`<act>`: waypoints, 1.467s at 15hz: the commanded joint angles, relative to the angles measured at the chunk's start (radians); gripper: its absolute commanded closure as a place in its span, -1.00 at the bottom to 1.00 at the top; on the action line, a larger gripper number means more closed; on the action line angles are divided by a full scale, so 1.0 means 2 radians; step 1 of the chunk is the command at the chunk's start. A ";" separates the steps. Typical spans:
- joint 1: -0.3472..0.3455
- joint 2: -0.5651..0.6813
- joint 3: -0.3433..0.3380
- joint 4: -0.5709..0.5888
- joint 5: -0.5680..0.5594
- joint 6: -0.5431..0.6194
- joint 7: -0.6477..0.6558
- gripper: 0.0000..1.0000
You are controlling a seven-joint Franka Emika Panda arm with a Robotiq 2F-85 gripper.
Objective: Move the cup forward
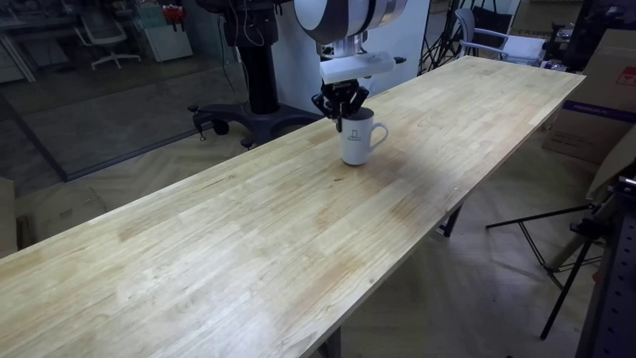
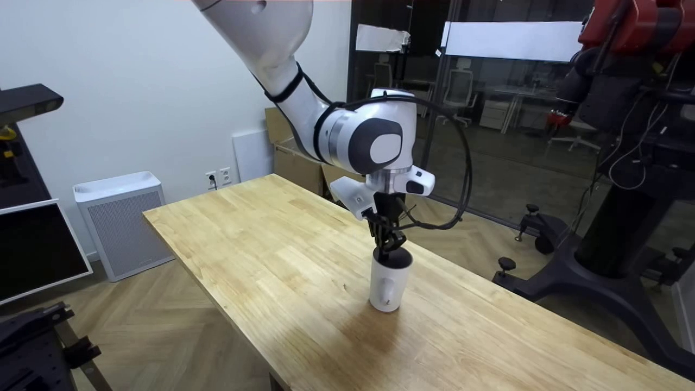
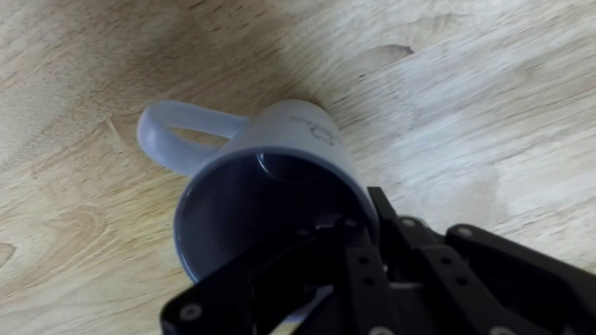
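Standing at far left in an exterior view is a dark screen (image 2: 37, 251), then a boxy, grey-fronted white unit (image 2: 126, 227), then the pale wooden table (image 2: 244, 233). Further right, nearer the table's far long edge, the white cup (image 2: 392, 285) is near upright, its handle toward that camera; whether its base touches the wood I cannot tell. The gripper (image 3: 368, 217) points down at it, and the wrist view shows one finger inside the cup and one outside, pinching its wall between them. Rightmost comes a black wheeled stand (image 2: 600, 260).
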 commanded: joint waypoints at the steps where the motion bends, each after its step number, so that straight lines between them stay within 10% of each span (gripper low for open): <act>1: 0.009 0.015 -0.012 0.034 0.004 -0.014 0.029 0.95; 2: 0.010 0.017 -0.013 0.037 0.003 -0.015 0.032 0.95; 4: 0.014 0.017 -0.018 0.038 0.000 -0.014 0.041 0.27; 13: 0.045 -0.014 -0.046 0.017 -0.010 -0.016 0.088 -0.92; 22: 0.058 -0.108 -0.042 -0.067 -0.005 -0.043 0.136 -1.00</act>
